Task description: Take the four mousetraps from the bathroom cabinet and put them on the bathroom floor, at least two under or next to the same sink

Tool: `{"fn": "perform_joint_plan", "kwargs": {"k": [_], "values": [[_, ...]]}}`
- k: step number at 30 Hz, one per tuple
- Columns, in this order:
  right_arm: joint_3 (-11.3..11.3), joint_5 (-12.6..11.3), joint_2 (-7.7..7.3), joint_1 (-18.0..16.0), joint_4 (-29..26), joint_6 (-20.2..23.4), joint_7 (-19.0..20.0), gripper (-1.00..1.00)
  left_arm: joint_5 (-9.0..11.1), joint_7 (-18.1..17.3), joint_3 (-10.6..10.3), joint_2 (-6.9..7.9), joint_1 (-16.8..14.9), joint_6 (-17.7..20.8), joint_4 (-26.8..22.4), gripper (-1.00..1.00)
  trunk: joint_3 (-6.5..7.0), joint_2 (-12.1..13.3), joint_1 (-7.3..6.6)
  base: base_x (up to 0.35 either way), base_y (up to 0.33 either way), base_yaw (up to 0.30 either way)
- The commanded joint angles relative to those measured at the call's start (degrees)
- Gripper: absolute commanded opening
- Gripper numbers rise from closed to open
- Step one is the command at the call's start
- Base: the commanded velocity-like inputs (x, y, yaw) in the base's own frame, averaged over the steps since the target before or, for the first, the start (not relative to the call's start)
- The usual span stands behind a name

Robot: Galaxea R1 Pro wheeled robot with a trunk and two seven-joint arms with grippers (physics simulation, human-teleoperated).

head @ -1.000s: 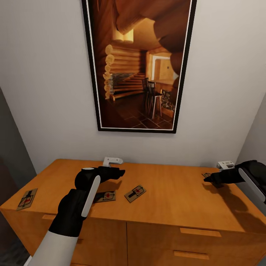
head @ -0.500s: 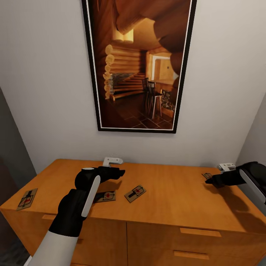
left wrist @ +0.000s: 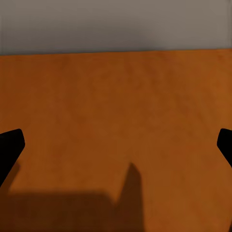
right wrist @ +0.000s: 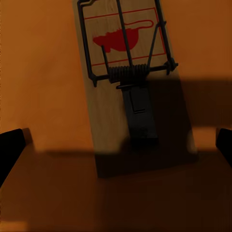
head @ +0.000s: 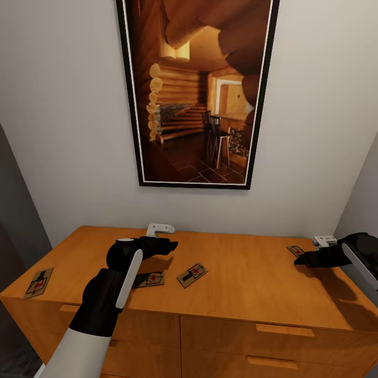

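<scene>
Flat mousetraps lie on the orange wooden cabinet top (head: 247,286). One mousetrap (head: 38,282) is at the far left corner, one (head: 153,278) is below my left wrist, and one (head: 192,274) lies in the middle. Another mousetrap (head: 295,250) (right wrist: 130,87) lies at the right, just ahead of my right gripper (head: 303,259) (right wrist: 116,145). That gripper is open, its fingertips apart on either side of the board. My left gripper (head: 169,244) (left wrist: 116,145) hovers open over bare wood. The sink and the bathroom floor are out of view.
A tall framed picture (head: 197,89) of a log cabin interior hangs on the grey wall behind the cabinet. Drawer fronts with handles (head: 276,329) face me below the top. Walls close in at the right (head: 362,199) and the left (head: 16,210).
My right gripper has drawn back a little to the right, uncovering more of the right mousetrap. The left arm and the other traps have not moved.
</scene>
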Motion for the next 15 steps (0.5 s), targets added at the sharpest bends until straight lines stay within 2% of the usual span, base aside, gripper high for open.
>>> {"fn": "perform_joint_plan", "kwargs": {"k": [1, 15], "values": [[0.2, 0.7, -0.06, 0.0, 0.5, 0.1, 0.4, 1.00, 0.3, 0.1, 0.0, -0.01, -0.1, 0.3, 0.0, 1.00, -0.08, 0.0, 0.01, 0.000, 0.000, 0.000], [0.2, 0.7, 0.02, 0.0, 0.6, 0.1, 0.4, 1.00, 0.3, 0.1, 0.0, -0.01, -0.1, 0.3, 0.0, 1.00, -0.08, 0.0, 0.01, 0.000, 0.000, 0.000]]}}
